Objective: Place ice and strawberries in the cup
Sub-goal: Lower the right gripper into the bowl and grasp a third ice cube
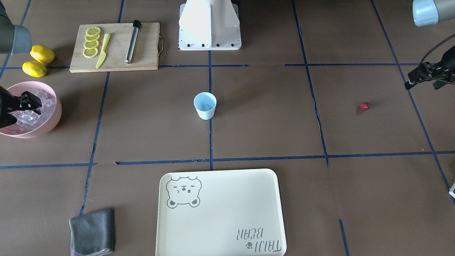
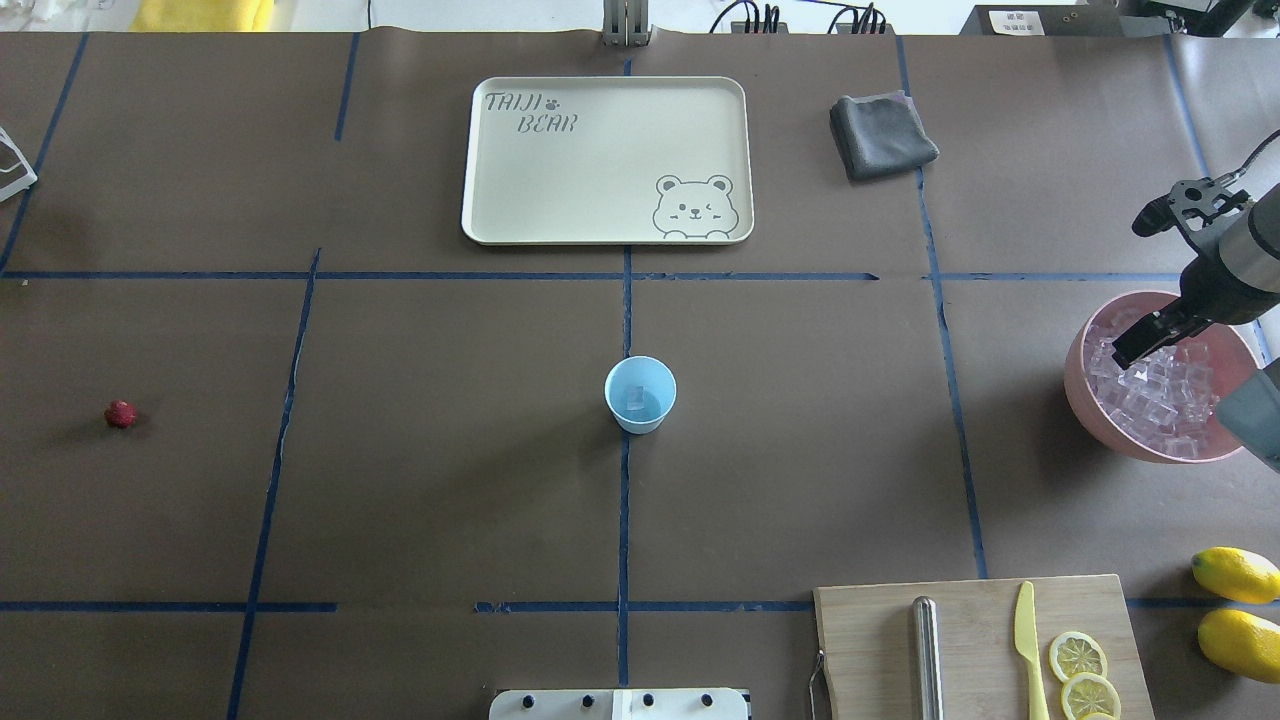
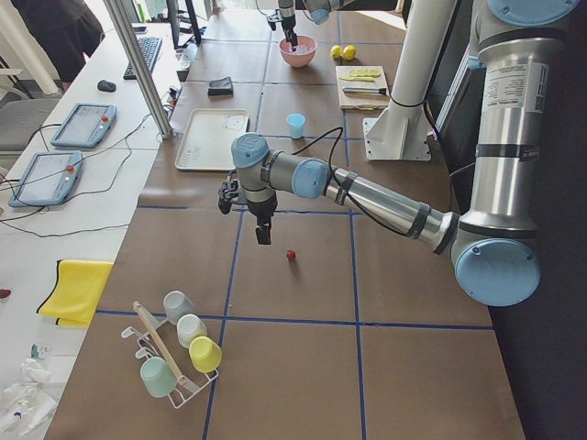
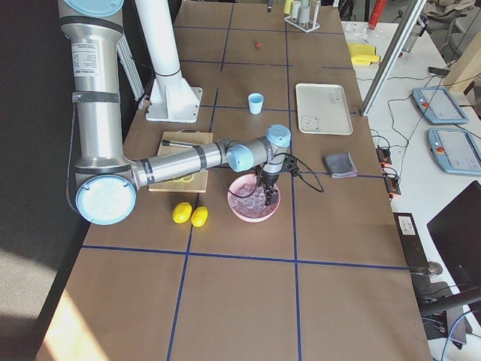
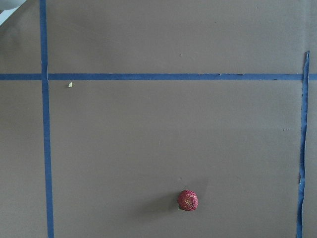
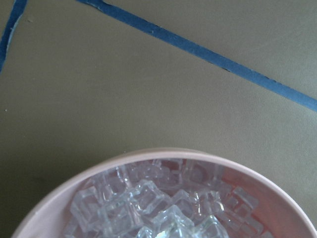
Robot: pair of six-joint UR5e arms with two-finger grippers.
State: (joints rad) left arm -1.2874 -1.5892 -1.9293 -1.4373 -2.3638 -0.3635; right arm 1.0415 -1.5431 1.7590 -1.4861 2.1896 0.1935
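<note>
The light-blue cup [image 2: 640, 394] stands at the table's middle, also in the front view [image 1: 205, 105]; one clear ice cube [image 2: 634, 401] lies inside it. More ice [image 2: 1150, 395] fills the pink bowl [image 2: 1085, 385] at the right. My right gripper [image 2: 1135, 345] reaches down into the bowl, just over the ice [image 1: 35, 113]; its fingers are open. The small red strawberry [image 2: 120, 413] lies alone at the far left, also in the left wrist view [image 5: 187, 200]. My left gripper [image 1: 421, 83] hangs above the table near the strawberry [image 1: 364, 106]; it is open.
A cream bear tray [image 2: 520, 200] and a grey cloth [image 2: 882, 134] lie at the far side. A wooden board [image 2: 980, 610] with lemon slices, a yellow knife and a metal muddler sits front right, with two lemons [image 2: 1238, 574] beside it.
</note>
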